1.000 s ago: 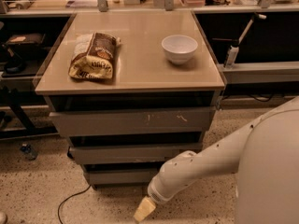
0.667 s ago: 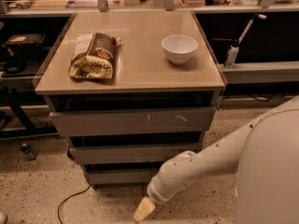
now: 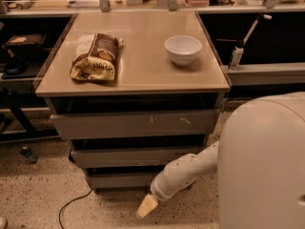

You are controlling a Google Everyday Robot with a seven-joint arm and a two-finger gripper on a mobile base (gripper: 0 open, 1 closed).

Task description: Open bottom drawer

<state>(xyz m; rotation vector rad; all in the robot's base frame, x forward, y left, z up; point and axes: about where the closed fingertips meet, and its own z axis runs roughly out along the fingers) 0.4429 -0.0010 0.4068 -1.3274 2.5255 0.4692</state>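
1. Currently the gripper [image 3: 147, 206] hangs low at the end of the arm, just in front of the bottom drawer [image 3: 119, 180] and close to the floor. I cannot tell whether it is open or closed, and nothing shows in its hold.
2. The bottom drawer is the lowest of three in the cabinet, under the middle drawer [image 3: 128, 156], and it appears shut.
3. Its front is flat and has no handle. The pull probably calls for catching the upper edge at the dark gap, then drawing straight toward the near side.
4. A likely risk is slipping off the edge, or hooking the middle drawer instead.
5. On the cabinet top [image 3: 143, 78], a snack bag [image 3: 95, 57] lies at the left and a white bowl [image 3: 183, 49] stands at the right, well apart.
6. A dark cable [image 3: 71, 206] trails over the speckled floor at the near left, and cluttered benches line the far side.
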